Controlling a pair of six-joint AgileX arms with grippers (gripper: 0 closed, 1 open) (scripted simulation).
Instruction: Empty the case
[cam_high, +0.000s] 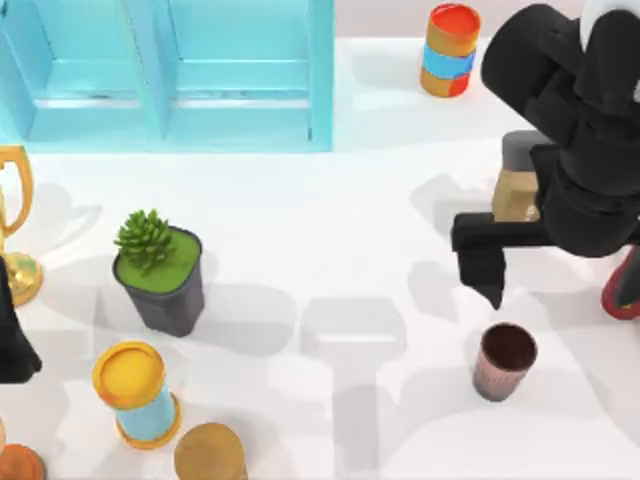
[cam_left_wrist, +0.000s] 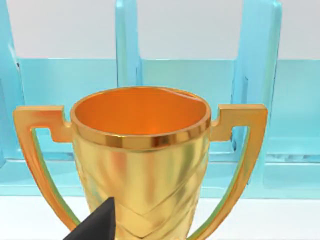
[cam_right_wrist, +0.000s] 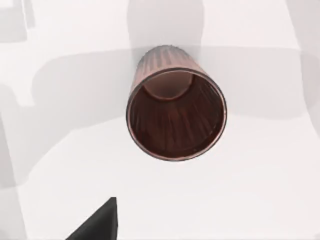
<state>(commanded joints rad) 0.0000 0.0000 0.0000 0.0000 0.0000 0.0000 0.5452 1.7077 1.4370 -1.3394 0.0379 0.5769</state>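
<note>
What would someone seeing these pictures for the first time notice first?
Probably the big light-blue case along the table's far left, its visible compartments looking bare, and the shiny gold trophy standing just in front of it at the left edge, close before the left wrist camera. Next, the right gripper on its bulky black arm hangs above a brown ribbed cup at the near right, and a potted succulent adds green left of centre.

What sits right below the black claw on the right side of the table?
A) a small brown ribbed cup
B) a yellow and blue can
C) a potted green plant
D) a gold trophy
A: in the top view the right gripper hangs just above the brown cup, and the right wrist view looks straight down into that open, empty cup standing on the white table.
</note>
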